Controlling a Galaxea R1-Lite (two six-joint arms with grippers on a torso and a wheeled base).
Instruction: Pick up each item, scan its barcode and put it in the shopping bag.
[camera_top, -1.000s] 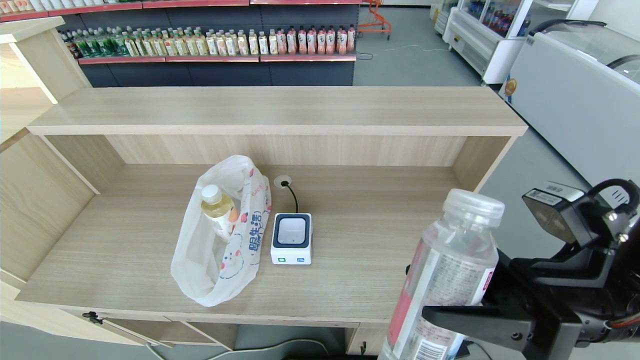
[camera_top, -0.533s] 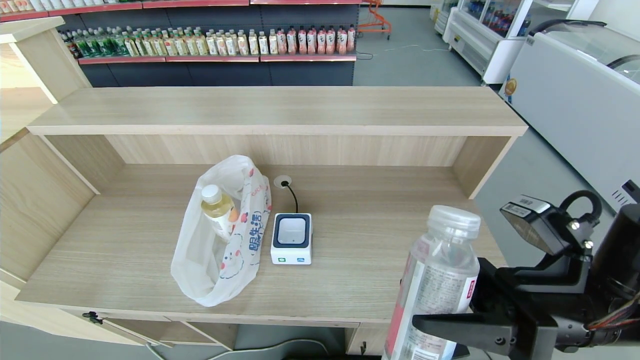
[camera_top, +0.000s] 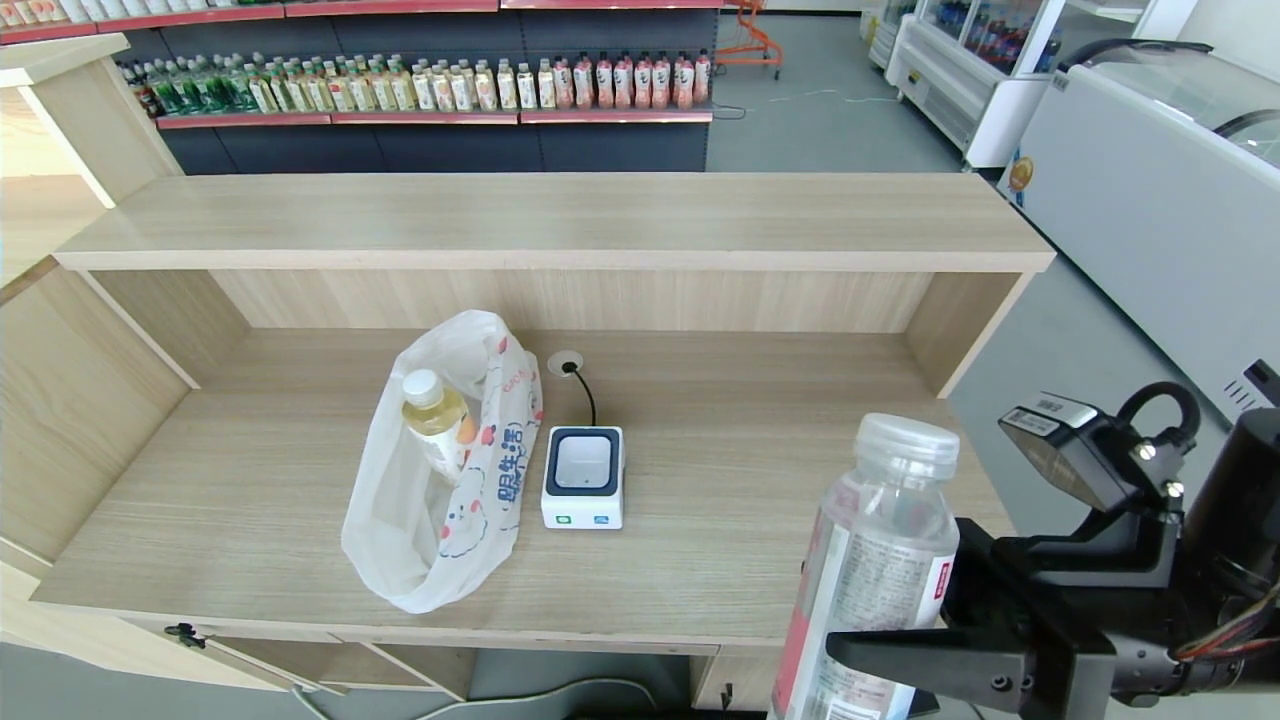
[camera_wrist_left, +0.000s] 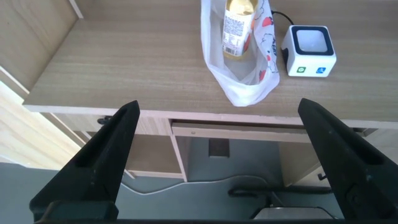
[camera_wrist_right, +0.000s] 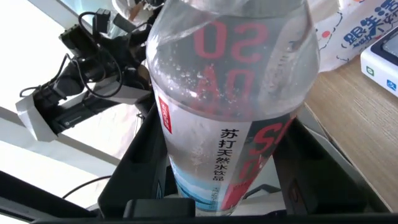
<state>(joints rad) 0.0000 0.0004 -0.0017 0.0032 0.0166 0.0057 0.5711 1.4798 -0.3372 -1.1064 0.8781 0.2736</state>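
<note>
Right tool (camera_top: 895, 610) is clamped on a clear bottle (camera_top: 885, 560), one finger on each side of the label. It holds the bottle upright, cap on top, at the near right corner of the desk (camera_top: 720, 480), up in the air and not touching the wood. From the right wrist camera the clear bottle (camera_wrist_right: 230, 112) has a white and red label, and there are droplets inside the plastic.

The scanner (camera_top: 583, 477) is a small white box with a dark-framed window facing up. It sits about mid-desk, well to the left of the held bottle, with a black cable (camera_top: 585, 395) running back into a hole in the desk.

Just left of the scanner, pretty much touching it, is the shopping bag (camera_top: 440, 480), white plastic with cartoon print and its mouth open. A yellow bottle (camera_top: 435, 415) with a white cap is already inside, leaning.

Left tool (camera_wrist_left: 219, 112) is wide open with nothing in it, hanging off the near edge of the desk on the left side. Its camera looks at the bag (camera_wrist_left: 239, 62), the yellow bottle (camera_wrist_left: 235, 28) and the scanner (camera_wrist_left: 310, 50).

Far behind is a shelf (camera_top: 420, 85) lined with drinks.
</note>
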